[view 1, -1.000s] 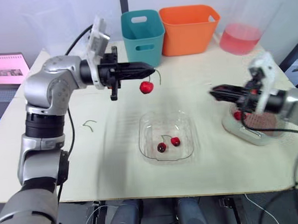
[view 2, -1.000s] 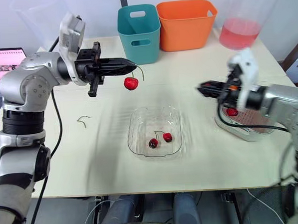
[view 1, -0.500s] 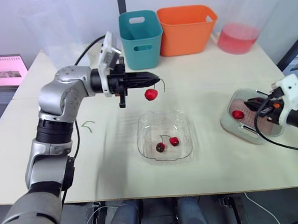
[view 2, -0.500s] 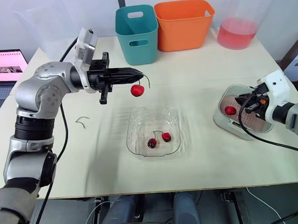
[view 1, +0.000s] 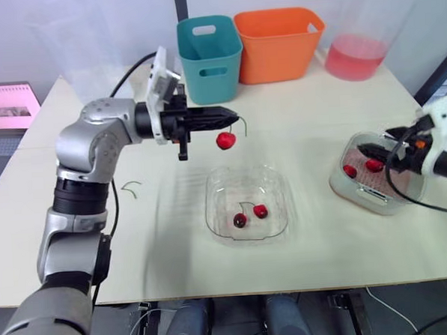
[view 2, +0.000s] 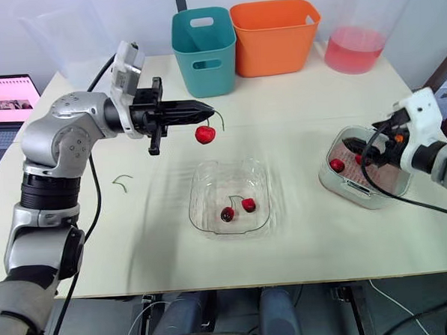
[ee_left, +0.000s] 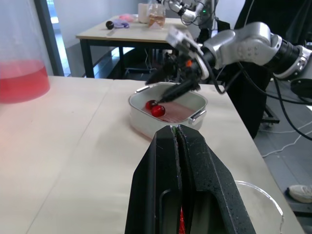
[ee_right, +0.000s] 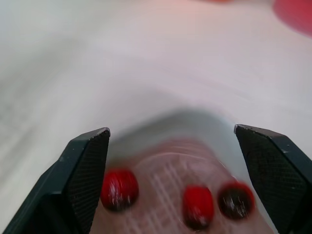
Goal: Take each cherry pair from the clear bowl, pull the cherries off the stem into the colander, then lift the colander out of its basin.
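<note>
My left gripper (view 1: 232,120) is shut on a green stem (view 1: 244,124) above the table, and one red cherry (view 1: 225,141) hangs from it just behind the clear bowl (view 1: 209,206). A cherry pair (view 1: 250,214) on its stem lies in that bowl. At the right, my right gripper (ee_right: 171,129) stands open over the colander (ee_left: 181,105) in its white basin (ee_left: 141,119). Three cherries (ee_right: 119,189) lie loose in the colander below its spread fingers.
A bare stem (view 1: 133,187) lies on the table to the left of the bowl. A teal bin (view 1: 212,55), an orange bin (view 1: 281,43) and a container of pink liquid (view 1: 360,55) line the far edge. A laptop (view 1: 10,107) sits beyond the far left.
My right gripper moved right and lower over the colander and opened; one more cherry now lies in the colander. The left gripper still holds the stem with its hanging cherry.
</note>
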`<state>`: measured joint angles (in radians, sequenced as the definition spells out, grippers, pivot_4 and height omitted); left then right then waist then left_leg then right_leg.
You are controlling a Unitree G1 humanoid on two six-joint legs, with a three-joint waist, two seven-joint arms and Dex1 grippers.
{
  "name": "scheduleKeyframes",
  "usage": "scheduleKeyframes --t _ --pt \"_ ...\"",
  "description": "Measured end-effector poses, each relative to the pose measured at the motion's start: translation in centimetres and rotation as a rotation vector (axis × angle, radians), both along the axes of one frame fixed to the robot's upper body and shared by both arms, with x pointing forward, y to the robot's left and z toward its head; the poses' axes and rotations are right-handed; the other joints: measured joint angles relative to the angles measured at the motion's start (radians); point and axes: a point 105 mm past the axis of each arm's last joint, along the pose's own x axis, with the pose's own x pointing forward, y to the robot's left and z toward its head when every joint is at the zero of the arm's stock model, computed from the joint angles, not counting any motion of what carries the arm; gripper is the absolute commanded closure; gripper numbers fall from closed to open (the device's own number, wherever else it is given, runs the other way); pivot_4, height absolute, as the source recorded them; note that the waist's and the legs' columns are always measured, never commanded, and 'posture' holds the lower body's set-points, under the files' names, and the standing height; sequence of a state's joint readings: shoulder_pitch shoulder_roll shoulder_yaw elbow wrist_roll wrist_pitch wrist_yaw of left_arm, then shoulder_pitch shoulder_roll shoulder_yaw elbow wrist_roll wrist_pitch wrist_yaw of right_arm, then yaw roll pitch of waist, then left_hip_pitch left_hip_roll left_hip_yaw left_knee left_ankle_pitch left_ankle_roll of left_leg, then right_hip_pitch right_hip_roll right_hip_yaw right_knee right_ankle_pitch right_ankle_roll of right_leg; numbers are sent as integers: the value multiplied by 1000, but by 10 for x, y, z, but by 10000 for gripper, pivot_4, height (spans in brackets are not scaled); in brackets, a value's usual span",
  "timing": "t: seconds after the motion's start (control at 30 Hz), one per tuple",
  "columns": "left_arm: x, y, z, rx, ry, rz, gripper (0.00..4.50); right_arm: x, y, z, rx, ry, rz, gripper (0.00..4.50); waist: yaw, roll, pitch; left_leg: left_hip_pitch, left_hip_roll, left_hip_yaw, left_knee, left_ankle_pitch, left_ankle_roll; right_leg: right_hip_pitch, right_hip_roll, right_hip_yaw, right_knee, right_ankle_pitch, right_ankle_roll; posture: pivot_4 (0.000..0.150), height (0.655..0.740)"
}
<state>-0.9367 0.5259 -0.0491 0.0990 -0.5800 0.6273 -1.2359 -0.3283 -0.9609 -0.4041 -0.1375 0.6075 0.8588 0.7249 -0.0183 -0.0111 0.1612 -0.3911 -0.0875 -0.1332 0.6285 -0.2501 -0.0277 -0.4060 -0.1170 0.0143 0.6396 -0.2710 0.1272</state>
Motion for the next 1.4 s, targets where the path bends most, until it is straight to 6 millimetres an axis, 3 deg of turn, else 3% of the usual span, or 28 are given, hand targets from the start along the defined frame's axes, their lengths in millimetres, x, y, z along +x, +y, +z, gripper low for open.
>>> scheduleKeyframes --t 0.17,0.3,0.5,0.77,1.03,1.13,1.33,1.4 --pt "0 10 11 -25 -1 19 45000 -15 86 30 211 -30 348 841 2 0 0 0 1 -2 0 0 1 1 0 -1 0 0 0 1500 7400" --pt "-3 11 15 -36 2 21 45000 -25 148 26 346 27 567 841 6 0 0 -1 0 -3 0 0 0 1 -1 -1 0 0 0 1500 7400" --pt "-11 5 21 -59 -7 -1 45000 -23 213 18 477 84 699 841 2 0 0 -1 -1 -4 0 1 -2 -1 -1 -1 2 0 0 1500 7400" --pt "-15 2 23 -62 -6 -8 45000 -11 231 20 513 63 694 841 -2 0 0 -1 -1 -3 0 1 -2 -3 -1 0 5 0 0 1500 7400" --pt "-14 2 22 -67 1 3 45000 -11 234 21 523 60 698 841 -3 0 0 -1 -1 -3 0 1 -2 -3 -1 0 5 0 0 1500 7400" --pt "-14 2 22 -69 2 2 45000 -11 234 22 526 60 694 9468 -2 0 0 -1 -1 -3 0 1 -2 -3 -1 0 5 0 0 1500 7400" --pt "-15 1 21 -71 3 -1 45000 -11 236 23 534 59 694 38620 -3 0 0 -1 -1 -3 0 1 -2 -3 -1 0 5 0 0 1500 7400" --pt "-15 1 21 -71 2 -1 45000 -11 236 23 537 62 695 38620 -2 0 0 -1 -1 -3 0 1 -2 -3 -1 0 5 0 0 1500 7400"
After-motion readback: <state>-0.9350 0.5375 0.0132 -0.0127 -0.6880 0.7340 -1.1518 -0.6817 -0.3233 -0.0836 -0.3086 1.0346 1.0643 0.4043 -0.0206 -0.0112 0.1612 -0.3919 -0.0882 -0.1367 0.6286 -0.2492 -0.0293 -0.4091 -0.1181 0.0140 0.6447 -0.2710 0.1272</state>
